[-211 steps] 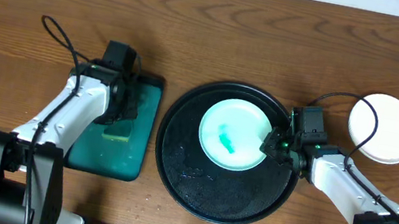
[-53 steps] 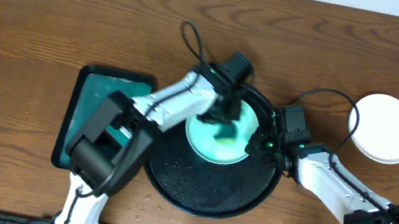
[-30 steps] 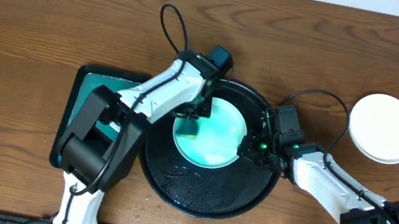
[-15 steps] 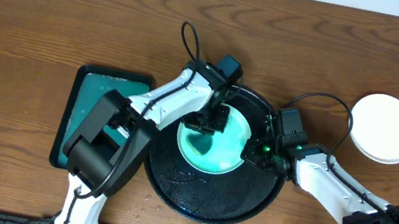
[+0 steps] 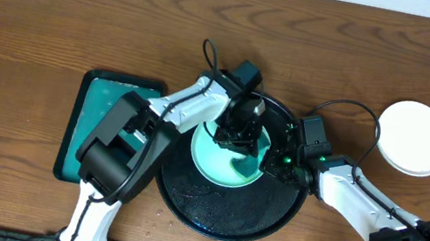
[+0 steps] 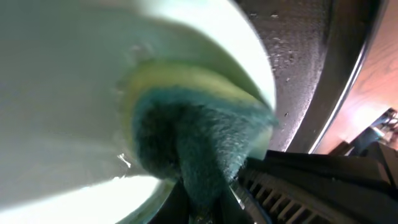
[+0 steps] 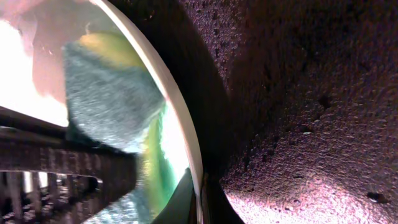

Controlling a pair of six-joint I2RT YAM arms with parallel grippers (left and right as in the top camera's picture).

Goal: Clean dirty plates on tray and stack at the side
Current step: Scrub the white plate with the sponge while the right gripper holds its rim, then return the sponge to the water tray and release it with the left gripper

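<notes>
The left gripper (image 5: 240, 130) has left the teal rectangular tray (image 5: 100, 118) at the left of the frame and now stands over the light green plate (image 5: 220, 164). In the last second it has moved from the left part of the plate toward the upper right part. Its jaws are pressed together on the sponge (image 6: 186, 146), and the yellow side of the sponge lies against the plate's surface near the rim. This means the scrubbing of this plate is in progress and is probably not finished. The green stain that showed in the middle of the plate seven seconds ago is not visible now, and that place is in open view and looks clean.

The right gripper (image 5: 280, 160) keeps its place at the right edge of the plate, and it seems to be clamped on the rim to hold the plate steady.

The round black tray (image 5: 216, 216) holds only this plate, and its floor is wet with small drops. The sponge no longer lies in the teal tray. A clean white plate (image 5: 412, 138) lies on the wooden table (image 5: 39, 10) at the upper right, well apart from the black tray.
</notes>
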